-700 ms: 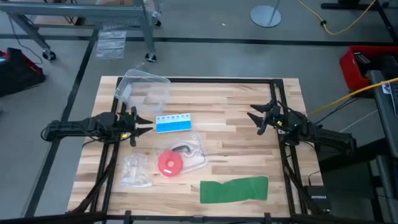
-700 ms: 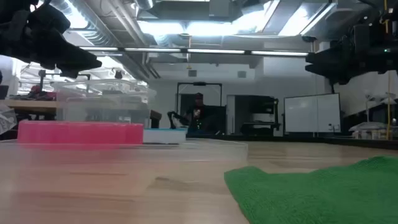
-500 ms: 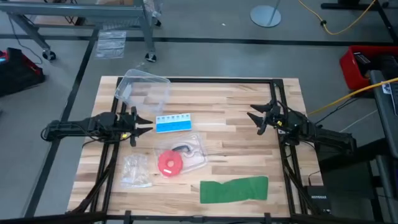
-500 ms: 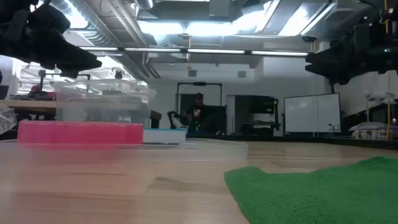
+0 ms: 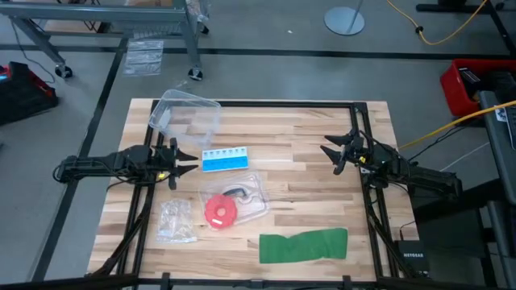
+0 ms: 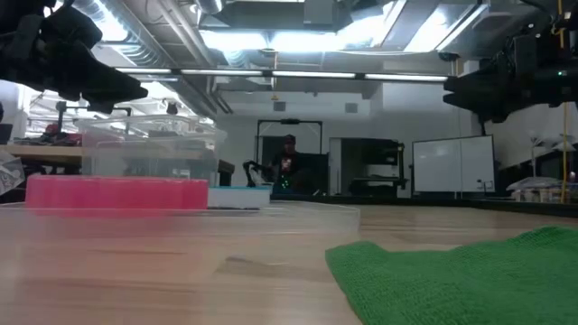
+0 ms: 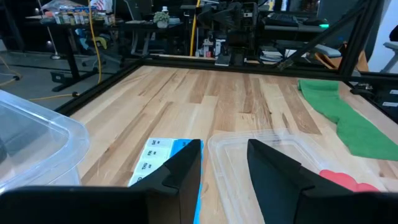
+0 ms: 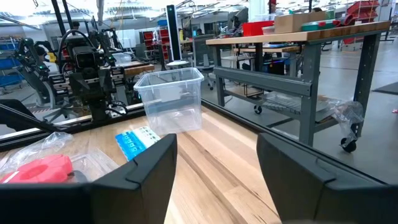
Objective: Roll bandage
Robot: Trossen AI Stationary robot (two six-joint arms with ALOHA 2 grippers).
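Rolling is not begun: the bandage (image 5: 303,245) lies flat at lower centre, untouched. Left gripper (image 5: 187,163) and right gripper (image 5: 329,152), fingers spread and empty, must be lowered to it.

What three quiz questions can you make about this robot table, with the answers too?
1. True or false: the bandage lies flat and unrolled on the table.
2. Which sits closest to the left gripper? A) red disc B) pill box C) bandage
3. Fill in: the right gripper holds ____.

Key: 1 true; 2 B; 3 nothing, it is open above the table.
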